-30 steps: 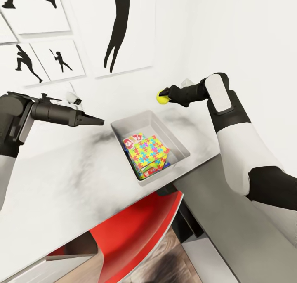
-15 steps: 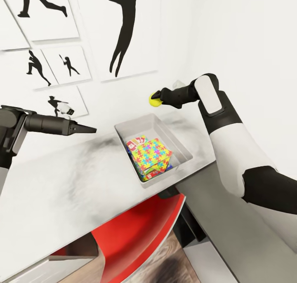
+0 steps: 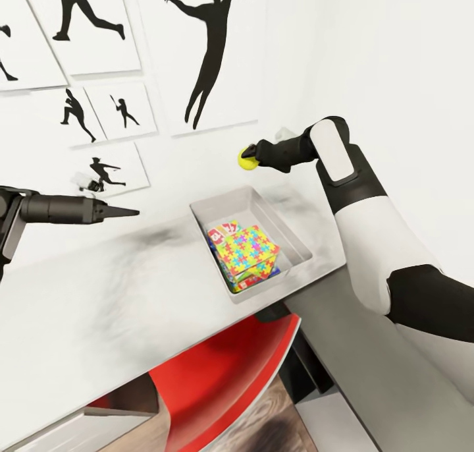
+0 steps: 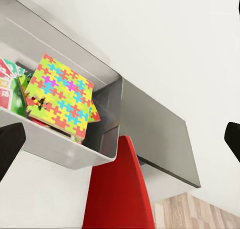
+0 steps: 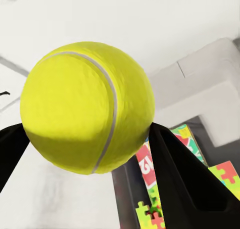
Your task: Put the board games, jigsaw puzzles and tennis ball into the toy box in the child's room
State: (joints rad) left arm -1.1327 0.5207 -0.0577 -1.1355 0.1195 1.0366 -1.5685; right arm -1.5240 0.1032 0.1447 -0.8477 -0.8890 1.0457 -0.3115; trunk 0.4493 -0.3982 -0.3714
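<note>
Red chair (image 3: 224, 373) nearest the camera, tucked under the front edge of the pale grey tabletop (image 3: 99, 320); wood-plank floor (image 3: 263, 425) below it. Lower dark grey section (image 3: 368, 360) runs off on the right side.

Toy box (image 3: 289, 231) sits on the tabletop near its right end, front wall close to the edge. Inside: a jigsaw puzzle (image 3: 249, 249) on top, tilted, over a stack — a white-and-green board game (image 3: 222, 229) with red logo pokes out at the far-left side, more coloured edges underneath, can't separate them.

Left gripper (image 3: 131, 211) hovers above the tabletop, left of the box, well apart from it; wrist view shows its fingertips (image 4: 10, 146) spread wide, nothing between them.

Right gripper (image 3: 249, 157) is up above the far end of the box, clamped on the tennis ball (image 3: 247, 159) — ball clear of the box, in the air, near the wall.

Behind: white wall with black silhouette posters (image 3: 210, 50)
</note>
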